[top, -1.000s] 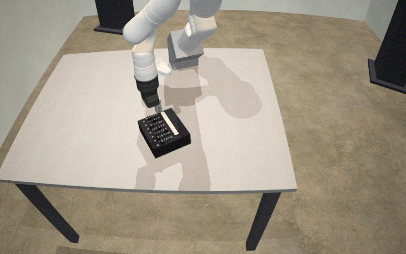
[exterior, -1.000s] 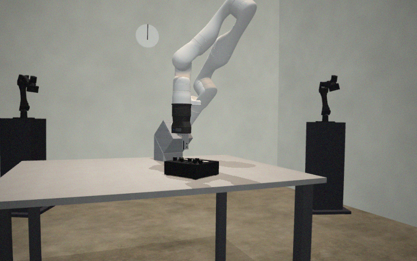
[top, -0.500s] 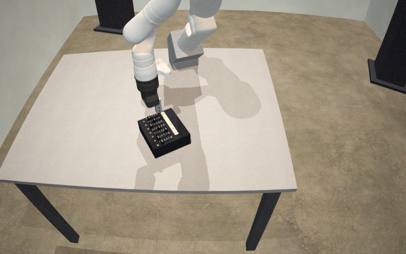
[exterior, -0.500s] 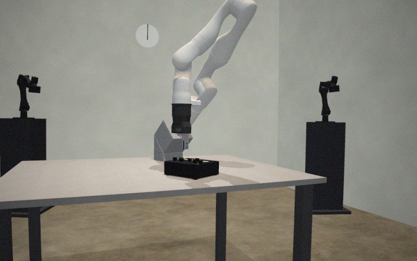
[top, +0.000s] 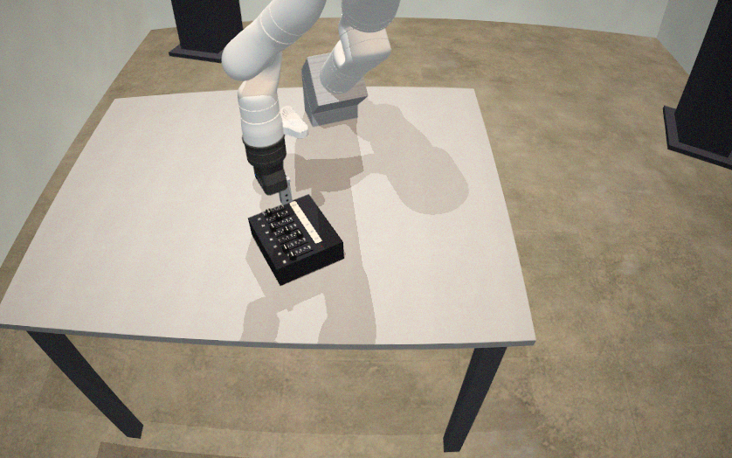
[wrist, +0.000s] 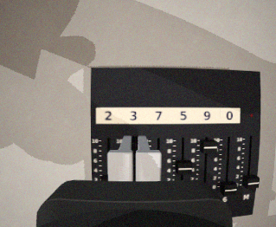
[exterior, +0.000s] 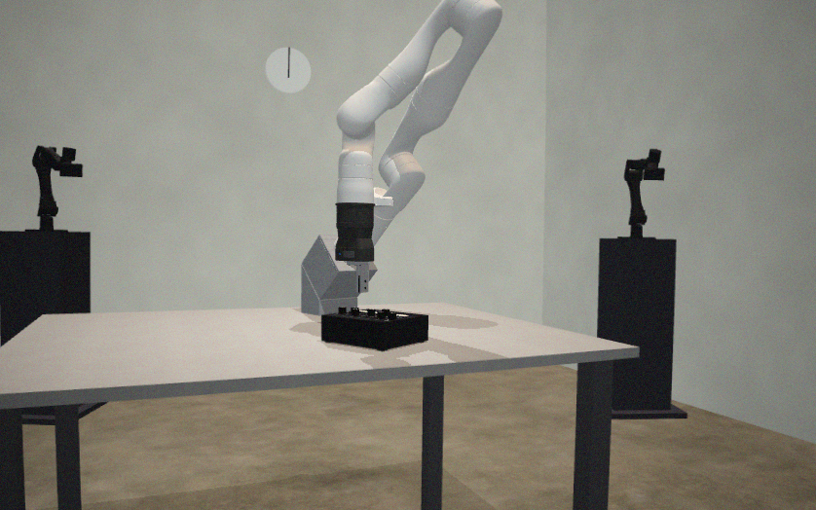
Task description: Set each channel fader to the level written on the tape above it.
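Observation:
The black lighting desk (top: 323,218) (exterior: 373,332) (wrist: 173,87) stands flat on the table. Its cream tape (top: 305,221) (wrist: 121,115) reads 2, 3, 7, 5, 9, 0. In the wrist view the fourth cap (wrist: 185,167) is between marks 4 and 6, the fifth cap (wrist: 210,147) near 9, the sixth cap (wrist: 229,189) at about 0. The master cap (wrist: 251,182) is near the scale's low end. A bit of the first cap (wrist: 104,178) shows near 2. The second and third caps are hidden by my fingers. My gripper (top: 285,202) (exterior: 363,291) (wrist: 134,151) is shut and empty, above the desk.
The pale table (top: 147,255) (exterior: 176,342) extends around the desk. The arm's grey base block (top: 334,110) (exterior: 328,284) stands at the table's back. Dark pedestals (exterior: 44,272) (exterior: 636,316) with small black arms stand beyond the table.

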### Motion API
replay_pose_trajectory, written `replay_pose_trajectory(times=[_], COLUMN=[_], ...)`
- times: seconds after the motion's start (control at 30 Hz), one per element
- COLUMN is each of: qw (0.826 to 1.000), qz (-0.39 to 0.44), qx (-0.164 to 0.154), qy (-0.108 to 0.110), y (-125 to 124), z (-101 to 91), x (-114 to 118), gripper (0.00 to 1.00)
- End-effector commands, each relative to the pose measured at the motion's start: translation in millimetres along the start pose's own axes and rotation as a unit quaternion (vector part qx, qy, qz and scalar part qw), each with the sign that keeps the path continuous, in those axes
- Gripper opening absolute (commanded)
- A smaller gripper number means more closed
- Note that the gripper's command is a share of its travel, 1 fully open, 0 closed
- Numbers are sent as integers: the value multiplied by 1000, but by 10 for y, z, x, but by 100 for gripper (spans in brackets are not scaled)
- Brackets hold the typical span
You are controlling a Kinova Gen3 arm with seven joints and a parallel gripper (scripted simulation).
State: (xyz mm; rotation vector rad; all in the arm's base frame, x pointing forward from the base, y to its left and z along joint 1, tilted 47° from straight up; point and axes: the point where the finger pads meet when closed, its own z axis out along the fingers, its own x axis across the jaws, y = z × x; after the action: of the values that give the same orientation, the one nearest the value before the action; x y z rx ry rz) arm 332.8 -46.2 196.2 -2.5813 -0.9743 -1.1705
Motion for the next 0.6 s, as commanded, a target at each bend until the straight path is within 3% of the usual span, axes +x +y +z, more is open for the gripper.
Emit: replay_pose_trajectory(times=[0.0,0.57], qw=[1000,1000], qz=[0,0], qx=[0,0], qy=[0,0], y=[-2,-4], z=[8,109], x=[-2,-7], gripper=[0,0])
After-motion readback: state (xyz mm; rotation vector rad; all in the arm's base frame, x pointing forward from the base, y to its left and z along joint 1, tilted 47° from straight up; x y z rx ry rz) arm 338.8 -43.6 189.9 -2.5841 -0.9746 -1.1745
